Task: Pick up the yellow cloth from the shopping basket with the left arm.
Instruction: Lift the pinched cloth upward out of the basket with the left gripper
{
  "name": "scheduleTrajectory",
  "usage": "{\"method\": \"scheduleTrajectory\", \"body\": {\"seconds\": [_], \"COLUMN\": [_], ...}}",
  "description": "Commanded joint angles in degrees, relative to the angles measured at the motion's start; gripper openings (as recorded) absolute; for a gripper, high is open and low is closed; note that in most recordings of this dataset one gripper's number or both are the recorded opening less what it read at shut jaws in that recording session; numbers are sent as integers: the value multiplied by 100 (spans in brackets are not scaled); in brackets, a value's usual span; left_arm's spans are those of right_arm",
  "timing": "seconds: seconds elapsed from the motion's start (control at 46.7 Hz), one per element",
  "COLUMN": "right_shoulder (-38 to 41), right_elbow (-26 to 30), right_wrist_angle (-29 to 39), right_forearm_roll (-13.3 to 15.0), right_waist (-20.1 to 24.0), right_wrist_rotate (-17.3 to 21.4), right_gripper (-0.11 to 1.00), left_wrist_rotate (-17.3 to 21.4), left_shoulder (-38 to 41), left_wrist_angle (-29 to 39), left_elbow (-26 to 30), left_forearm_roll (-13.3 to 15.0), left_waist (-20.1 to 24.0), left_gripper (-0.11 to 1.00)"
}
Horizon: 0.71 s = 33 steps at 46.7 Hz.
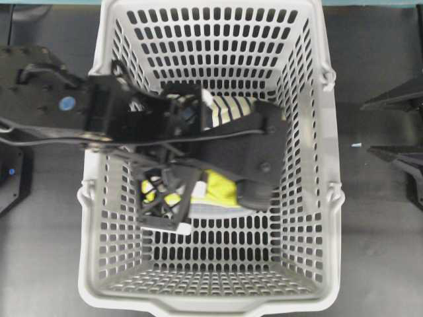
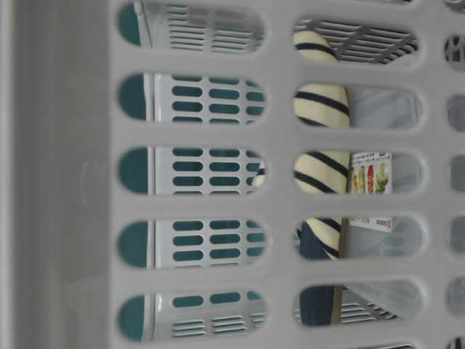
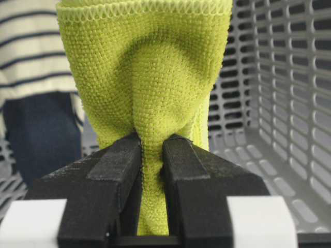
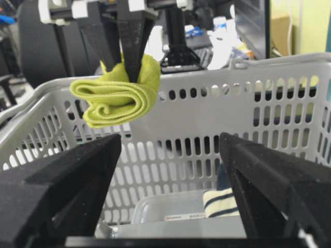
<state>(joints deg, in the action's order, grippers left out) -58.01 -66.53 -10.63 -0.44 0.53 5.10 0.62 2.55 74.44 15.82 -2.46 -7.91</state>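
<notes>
The yellow cloth [image 3: 145,67] is pinched between my left gripper's [image 3: 151,147] jaws, which are shut on it. From the right wrist view the cloth [image 4: 116,95] hangs as a folded roll from the left gripper [image 4: 132,64], lifted to about the height of the shopping basket's far rim [image 4: 232,103]. From overhead the left gripper [image 1: 192,191] reaches into the shopping basket [image 1: 198,307] from the left, with the cloth [image 1: 221,188] showing under it. My right gripper [image 1: 390,129] is open and empty, outside the basket on the right, and its jaws [image 4: 170,170] stand wide apart.
A cream-and-navy striped slipper [image 1: 228,109] lies in the basket behind the arm; it also shows in the left wrist view [image 3: 26,51] and the table-level view [image 2: 320,167]. A clear plastic container with a label [image 4: 176,206] lies on the basket floor beside it.
</notes>
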Motion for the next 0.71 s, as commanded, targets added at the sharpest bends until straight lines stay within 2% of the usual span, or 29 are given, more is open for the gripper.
{"method": "scheduleTrajectory", "body": {"seconds": [0.0, 0.235, 0.685], "right_shoulder": [26, 18, 18], "right_elbow": [53, 35, -53], "right_wrist_angle": [-53, -53, -53], "right_forearm_roll": [-18, -18, -9], "right_waist": [0, 9, 0], "right_wrist_rotate": [9, 0, 0], "right_gripper": [74, 74, 74], "left_wrist_rotate": [0, 167, 185], "left_shoulder": [-404, -413, -396], "left_wrist_angle": [-237, -475, -659], "left_elbow": [-246, -264, -316], "left_forearm_roll": [-18, -18, -18], "left_waist": [-26, -18, -18], "left_gripper": [9, 9, 9]}}
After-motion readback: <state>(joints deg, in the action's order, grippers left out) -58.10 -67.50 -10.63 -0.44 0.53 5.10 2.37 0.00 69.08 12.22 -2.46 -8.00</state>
